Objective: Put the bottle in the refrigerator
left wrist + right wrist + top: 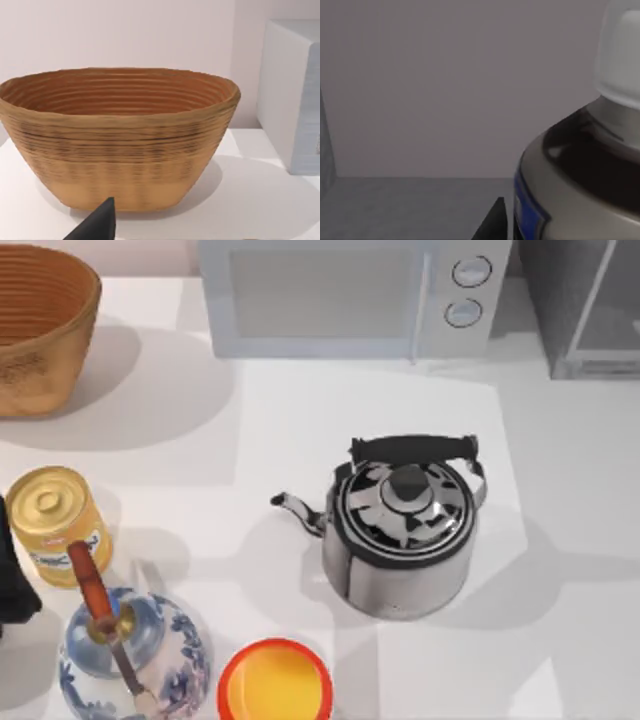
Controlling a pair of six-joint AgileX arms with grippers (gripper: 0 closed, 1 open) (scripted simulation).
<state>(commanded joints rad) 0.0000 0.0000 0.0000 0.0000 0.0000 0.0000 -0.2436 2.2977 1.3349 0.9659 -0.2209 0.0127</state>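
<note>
Inside the refrigerator (585, 310) at the desk's (560, 540) far right edge, bare grey floor lies open beside the bottle (580, 175), just beside the right gripper (495, 225), whose grasp cannot be told, while the left gripper (100, 225) idles facing the basket (120, 140).

One woven brown wicker basket (40, 325), one white microwave with two round knobs (350, 298), one grey refrigerator cabinet (585, 305), one steel kettle with black handle (400, 525), one yellow tin can (55, 525), one blue-and-white porcelain vessel (135, 655), one red-rimmed orange bowl (275, 680) counted.
</note>
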